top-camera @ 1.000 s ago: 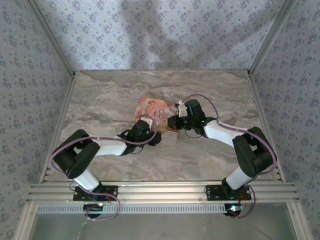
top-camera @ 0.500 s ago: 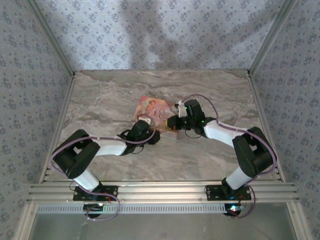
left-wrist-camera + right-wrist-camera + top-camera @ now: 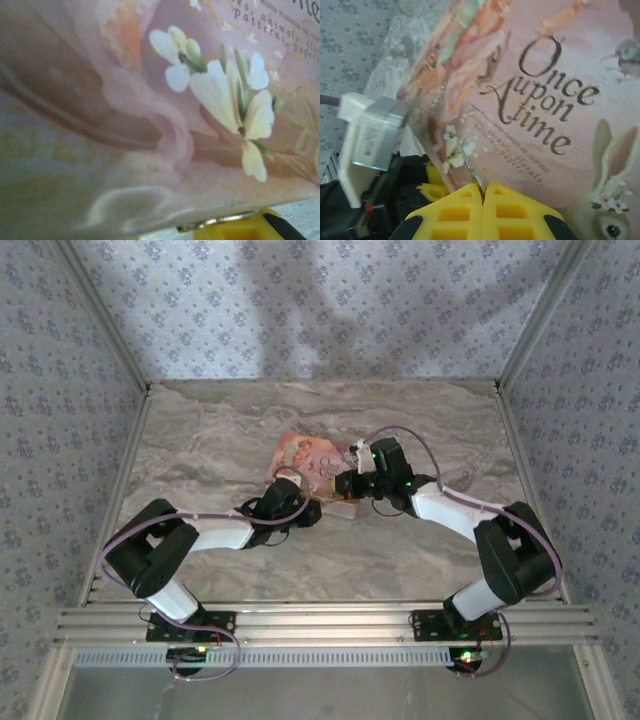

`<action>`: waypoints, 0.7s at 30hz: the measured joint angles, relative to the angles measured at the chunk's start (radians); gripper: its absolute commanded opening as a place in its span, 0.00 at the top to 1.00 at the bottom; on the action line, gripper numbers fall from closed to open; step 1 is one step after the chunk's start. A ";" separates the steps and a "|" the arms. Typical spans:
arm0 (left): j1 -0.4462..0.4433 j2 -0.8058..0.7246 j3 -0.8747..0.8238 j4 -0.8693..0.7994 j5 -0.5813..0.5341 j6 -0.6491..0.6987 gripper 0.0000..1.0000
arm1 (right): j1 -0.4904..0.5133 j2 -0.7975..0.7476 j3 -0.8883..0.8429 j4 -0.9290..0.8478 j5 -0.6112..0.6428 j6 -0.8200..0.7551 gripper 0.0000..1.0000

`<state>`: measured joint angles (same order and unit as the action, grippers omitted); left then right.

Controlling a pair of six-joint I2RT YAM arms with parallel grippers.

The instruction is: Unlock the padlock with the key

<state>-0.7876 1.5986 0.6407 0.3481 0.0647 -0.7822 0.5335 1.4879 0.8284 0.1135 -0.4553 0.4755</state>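
Note:
My right gripper (image 3: 483,192) is shut on the key (image 3: 471,169), whose thin silvery blade sticks out from between the yellow fingers toward the pink illustrated box (image 3: 545,95). From above, the right gripper (image 3: 344,486) sits at the near right corner of the box (image 3: 308,458), and my left gripper (image 3: 307,513) is at its near edge. The left wrist view is pressed close against the box (image 3: 165,100), with one yellow finger (image 3: 240,231) and a thin silvery strip (image 3: 220,219) below its edge. The padlock is hidden.
The marble table (image 3: 220,430) has open room to the left, behind the box and to the right. Patterned walls (image 3: 320,310) close it in on three sides. The left arm's wrist camera housing (image 3: 372,132) shows beside the box.
The right arm's elbow has swung slightly to the right and its gripper has risen a little. The left gripper has closed a little at the box's near edge.

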 measured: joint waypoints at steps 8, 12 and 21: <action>0.000 -0.041 0.059 -0.100 0.061 -0.076 0.73 | 0.014 -0.243 -0.170 0.072 0.067 -0.049 0.99; 0.000 -0.054 0.097 -0.157 0.090 -0.103 0.73 | 0.038 -0.343 -0.289 0.093 0.104 -0.072 0.99; 0.005 -0.061 0.132 -0.229 0.135 -0.156 0.73 | 0.161 -0.416 -0.480 0.204 0.225 -0.106 1.00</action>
<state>-0.7822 1.5372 0.7731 0.1188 0.1993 -0.9379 0.6949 1.0718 0.3481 0.3176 -0.2306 0.3691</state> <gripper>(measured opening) 0.270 0.065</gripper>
